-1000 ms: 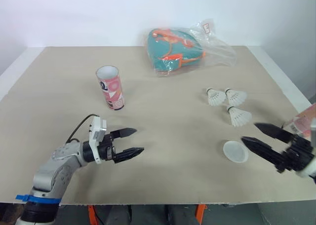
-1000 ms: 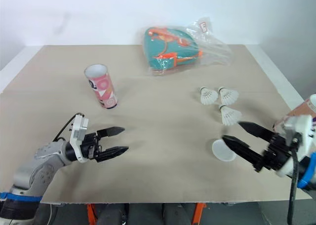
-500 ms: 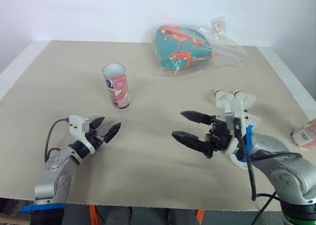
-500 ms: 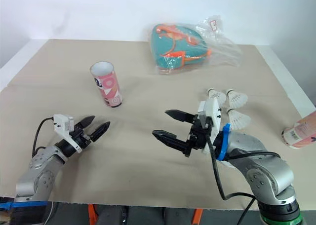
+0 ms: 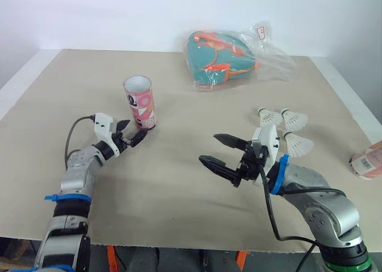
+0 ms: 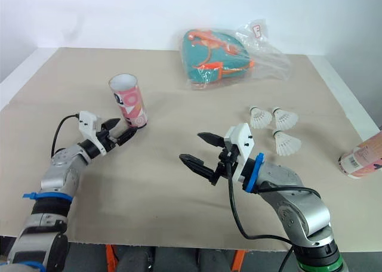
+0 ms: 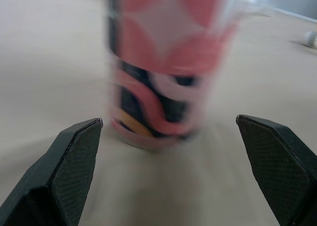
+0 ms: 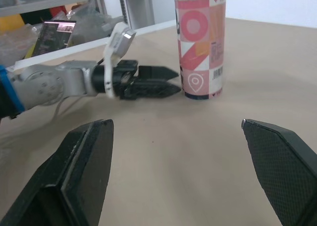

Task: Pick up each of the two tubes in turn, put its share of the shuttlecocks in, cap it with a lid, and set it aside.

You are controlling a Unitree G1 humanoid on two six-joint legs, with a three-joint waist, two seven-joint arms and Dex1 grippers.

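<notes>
- The upright tube is blurred in the left wrist view; its top is cut off by the picture's edge and its print cannot be read there.
- The second tube lies near the desk's right side, its far end cut off by the picture's edge; whether its near end is capped cannot be told.
- What the teal thing inside the wrinkled clear bag is cannot be told; the mark on its white tag is too small to read.
</notes>
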